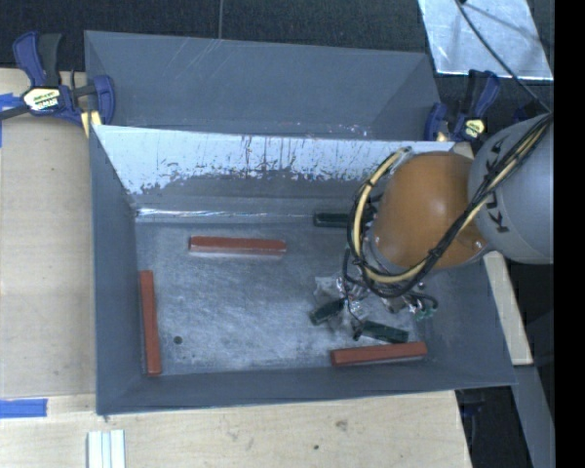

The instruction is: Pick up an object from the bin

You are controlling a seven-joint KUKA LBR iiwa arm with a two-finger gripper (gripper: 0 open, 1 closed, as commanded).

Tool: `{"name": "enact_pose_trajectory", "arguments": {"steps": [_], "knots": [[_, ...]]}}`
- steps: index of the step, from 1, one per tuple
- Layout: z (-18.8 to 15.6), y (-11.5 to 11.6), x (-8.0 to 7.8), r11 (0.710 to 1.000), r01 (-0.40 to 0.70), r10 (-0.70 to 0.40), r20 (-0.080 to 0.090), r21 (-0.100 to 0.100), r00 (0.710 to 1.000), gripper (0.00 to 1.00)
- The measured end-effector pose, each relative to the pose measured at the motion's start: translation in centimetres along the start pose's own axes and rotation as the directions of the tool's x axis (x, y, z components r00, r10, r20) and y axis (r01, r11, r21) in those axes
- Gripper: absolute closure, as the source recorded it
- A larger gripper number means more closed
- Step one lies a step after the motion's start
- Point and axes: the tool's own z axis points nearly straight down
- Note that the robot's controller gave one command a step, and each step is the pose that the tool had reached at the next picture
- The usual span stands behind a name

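My gripper [353, 322] hangs low over the bin's front right part, below the arm's orange dome. Its two dark fingertips [325, 312] stand apart, so it is open, and I see nothing between them. A reddish-brown stick [378, 354] lies flat just in front of the gripper, along the front wall, close to the right fingertip but apart from it. A small dark flat piece [331, 219] lies behind the gripper at the foot of the back wall, partly hidden by the dome.
A second reddish-brown stick [237, 247] lies crosswise in the middle left of the floor. A third reddish-brown stick [150, 322] lies lengthwise along the left wall. The arm and its cables cover the bin's right side.
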Motion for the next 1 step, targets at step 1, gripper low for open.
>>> {"name": "enact_pose_trajectory", "arguments": {"steps": [1], "knots": [[-13.11, 4.03, -3.64, 1.0, -0.006, 0.006, 0.009, 0.003, 1.0, 1.0]]}}
